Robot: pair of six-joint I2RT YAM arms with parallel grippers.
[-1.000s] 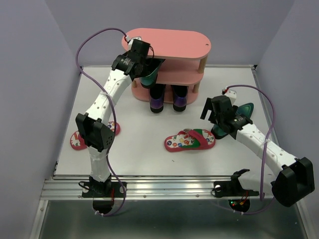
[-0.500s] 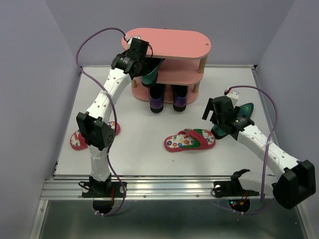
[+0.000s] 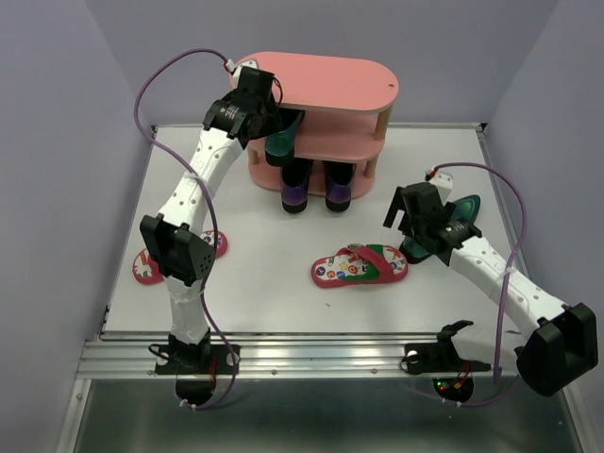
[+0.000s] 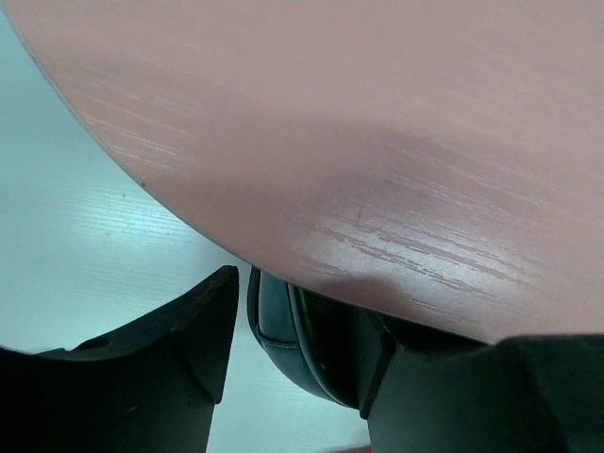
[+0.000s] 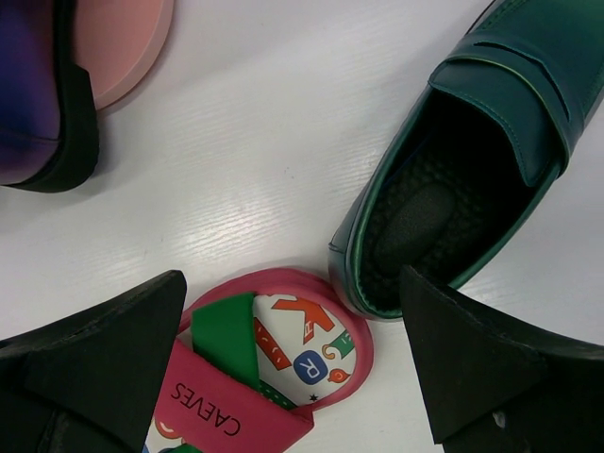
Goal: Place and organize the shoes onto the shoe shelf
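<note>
The shoe shelf (image 3: 330, 87) stands at upper centre, with two purple loafers (image 3: 294, 196) on its bottom board. One dark-green loafer (image 3: 281, 142) sits on the middle board, the left gripper (image 4: 304, 316) apart around its heel. The other green loafer (image 5: 472, 142) lies at right beside a flip-flop (image 5: 255, 368), and the right gripper (image 5: 293, 283) gapes above both. That loafer looks glossy, stiff and probably slippery, so pinch its heel wall.

A white worktop (image 3: 274, 302) sits boxed in by plain lavender walls (image 3: 57, 113) on three sides, under soft, even light. A ribbed aluminium rail (image 3: 321, 355) runs along its near edge.
</note>
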